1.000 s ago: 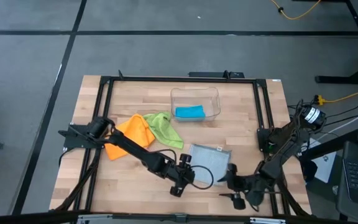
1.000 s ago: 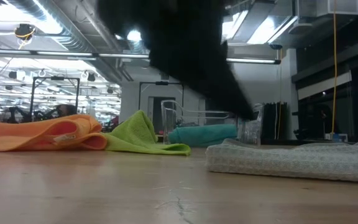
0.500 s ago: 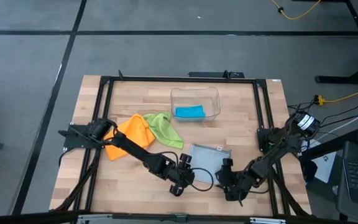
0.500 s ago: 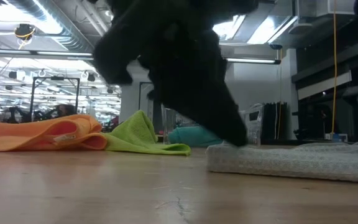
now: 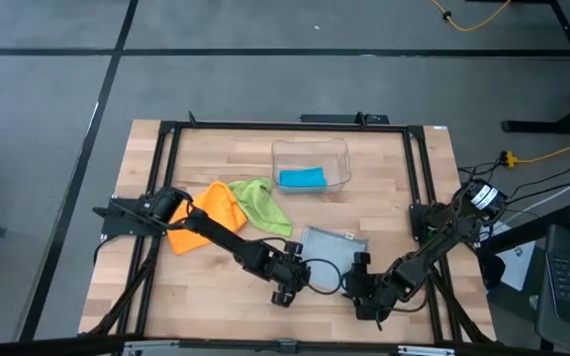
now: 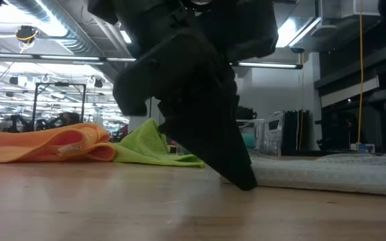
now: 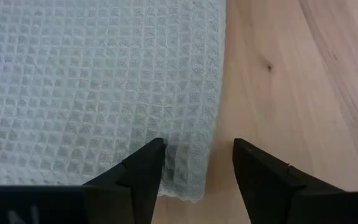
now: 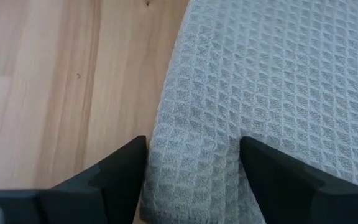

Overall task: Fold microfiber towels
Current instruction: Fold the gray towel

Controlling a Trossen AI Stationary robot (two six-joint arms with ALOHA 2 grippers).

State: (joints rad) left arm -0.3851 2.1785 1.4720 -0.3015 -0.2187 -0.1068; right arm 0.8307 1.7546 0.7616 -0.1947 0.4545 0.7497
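Observation:
A pale grey-blue towel [image 5: 331,247] [image 6: 327,171] lies flat near the table's front edge. My left gripper [image 5: 295,277] [image 7: 194,168] is open at the towel's near left corner [image 7: 188,186], one finger over the cloth and one over bare wood. My right gripper [image 5: 360,282] [image 8: 194,171] is open at the near right corner [image 8: 166,180], standing over it the same way. An orange towel [image 5: 209,214] and a lime green towel [image 5: 261,203] lie crumpled together at the left. A teal towel [image 5: 302,178] lies in the bin. My left gripper slants down from the table's left, and in the low view one fingertip [image 6: 245,182] reaches the tabletop at the towel's edge. Whether it touches the cloth I cannot tell. My right gripper slants down over its corner. Whether its fingers touch the cloth I cannot tell.
A clear plastic bin [image 5: 310,148] stands at the far middle of the table. A black frame [image 5: 285,126] runs around the work area. Bare wood [image 5: 196,287] lies at the front left.
My right gripper has gone toward the table's far side, come down and tipped further downward onto the towel's near right corner. My left gripper has come down at the towel's near left corner. The towels have kept still.

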